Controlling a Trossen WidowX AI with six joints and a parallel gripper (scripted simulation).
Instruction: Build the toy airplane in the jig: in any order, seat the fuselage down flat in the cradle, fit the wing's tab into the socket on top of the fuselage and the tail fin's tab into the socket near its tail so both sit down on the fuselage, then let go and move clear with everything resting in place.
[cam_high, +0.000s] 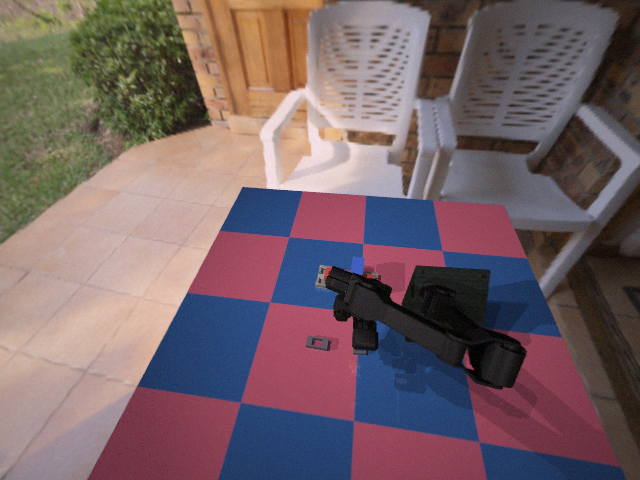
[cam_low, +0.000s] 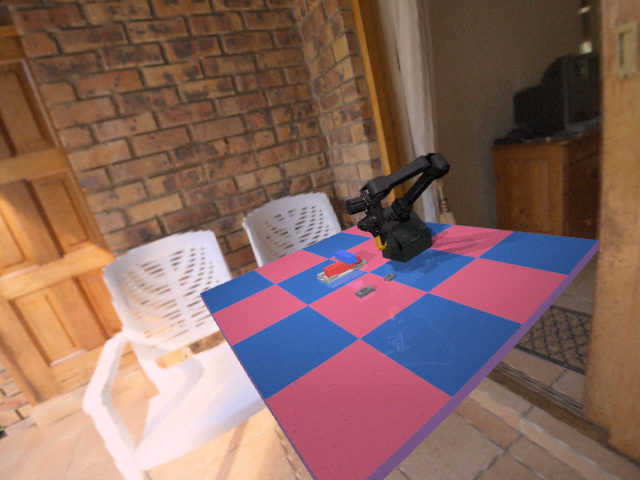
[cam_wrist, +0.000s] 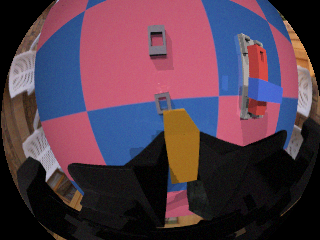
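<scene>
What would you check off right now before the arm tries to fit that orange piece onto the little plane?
1. Tail fin gripped in the gripper: ok.
2. Red fuselage lying in the cradle: ok.
3. Blue wing on top of the fuselage: ok, though tab seating cannot tell.
4. Tail socket visible and free: cannot tell.
5. Fin lined up above the fuselage: not ok; in the wrist view the plane lies off to the right.
6. Two small grey frames out of the way: ok.
</scene>
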